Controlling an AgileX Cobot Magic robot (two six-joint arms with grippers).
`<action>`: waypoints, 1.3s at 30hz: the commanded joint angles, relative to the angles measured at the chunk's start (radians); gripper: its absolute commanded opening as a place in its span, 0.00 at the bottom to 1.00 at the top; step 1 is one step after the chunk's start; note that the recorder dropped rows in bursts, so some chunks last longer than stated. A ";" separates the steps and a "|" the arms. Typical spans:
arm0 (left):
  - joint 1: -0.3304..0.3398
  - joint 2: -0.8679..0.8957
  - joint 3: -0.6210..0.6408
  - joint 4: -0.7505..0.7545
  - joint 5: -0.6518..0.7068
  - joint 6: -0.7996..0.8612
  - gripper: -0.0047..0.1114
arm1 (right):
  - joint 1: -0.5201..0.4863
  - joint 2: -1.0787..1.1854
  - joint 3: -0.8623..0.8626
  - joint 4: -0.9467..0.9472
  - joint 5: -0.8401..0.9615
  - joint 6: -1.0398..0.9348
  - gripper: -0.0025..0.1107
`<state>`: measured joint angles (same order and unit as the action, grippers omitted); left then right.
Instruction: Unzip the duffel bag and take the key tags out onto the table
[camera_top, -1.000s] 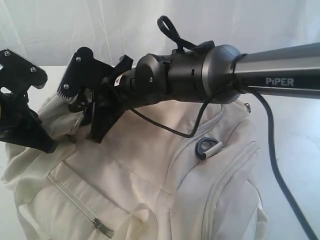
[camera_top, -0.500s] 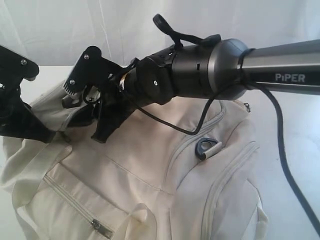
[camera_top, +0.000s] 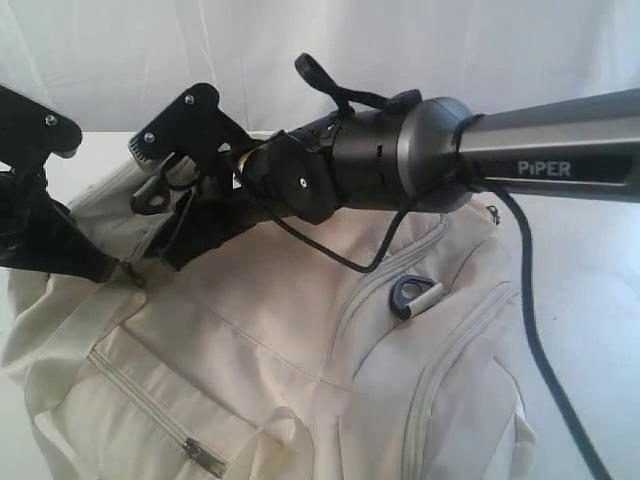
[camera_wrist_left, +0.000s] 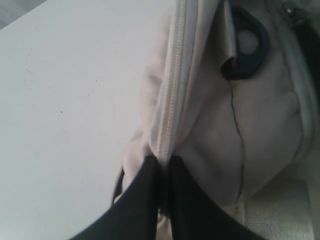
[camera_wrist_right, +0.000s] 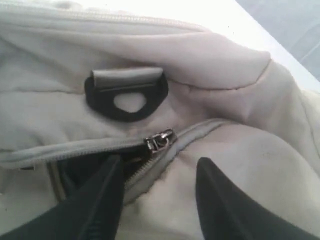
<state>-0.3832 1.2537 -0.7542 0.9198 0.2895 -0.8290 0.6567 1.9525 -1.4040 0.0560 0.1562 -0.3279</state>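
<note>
Tapered left fingers (camera_wrist_left: 136, 201) pinch soft duffel bag (camera_wrist_left: 265, 130).

The left pincer (camera_top: 108, 272) and right pincer (camera_top: 160, 205) sit close atop the duffel bag (camera_top: 300, 340).

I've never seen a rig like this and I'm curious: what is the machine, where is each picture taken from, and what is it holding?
It is a robot with two arms, each ending in a two-fingered pincer. One picture comes from a camera off the arms; the other two come from cameras on the wrists, looking along the fingers. A cream duffel bag lies on a white table. The left pincer is shut on the bag's fabric at a zip seam. The right pincer is open, hovering by the metal zipper pull, where the zip gapes a little and shows a dark inside. No key tags show.
</note>
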 joint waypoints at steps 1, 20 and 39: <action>0.003 -0.009 0.010 0.001 -0.006 -0.010 0.04 | -0.010 0.045 -0.002 0.006 0.022 0.017 0.24; 0.001 -0.009 0.010 0.085 0.171 -0.118 0.04 | 0.007 -0.072 -0.002 0.018 0.174 0.086 0.14; 0.001 -0.009 0.010 0.079 0.098 -0.118 0.04 | 0.090 0.085 -0.084 -0.065 -0.064 0.012 0.48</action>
<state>-0.3832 1.2520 -0.7542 0.9948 0.3901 -0.9333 0.7489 2.0264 -1.4682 0.0285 0.1090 -0.3089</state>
